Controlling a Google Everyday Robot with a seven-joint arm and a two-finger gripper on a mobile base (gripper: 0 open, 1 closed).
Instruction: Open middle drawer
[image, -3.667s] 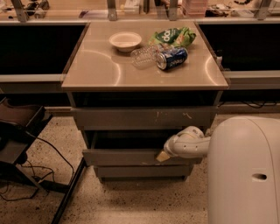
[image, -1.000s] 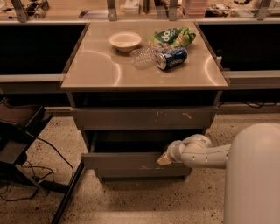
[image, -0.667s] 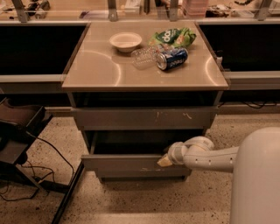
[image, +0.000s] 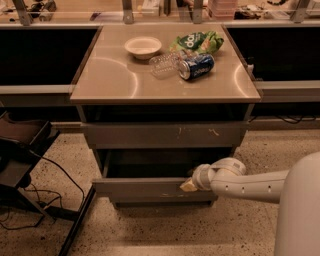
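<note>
The middle drawer (image: 145, 189) is a wide grey drawer with a plain flat front. It stands pulled out toward me from the cabinet, with a dark gap behind its front. My gripper (image: 189, 185) sits at the top edge of that front, right of its middle, touching it. My white arm (image: 240, 182) reaches in from the right. The larger top front (image: 150, 135) with pale chipped marks is closed. A narrow bottom front (image: 160, 203) shows just below the open drawer.
On the cabinet top (image: 110, 75) lie a white bowl (image: 143, 46), a clear plastic bottle (image: 162, 64), a blue can (image: 196, 66) and a green chip bag (image: 197, 41). A black stand (image: 20, 150) and cables (image: 30, 210) are at the left. My white body (image: 300, 215) fills the lower right.
The middle drawer's front has come further out toward me, and my gripper and arm have drawn back with it.
</note>
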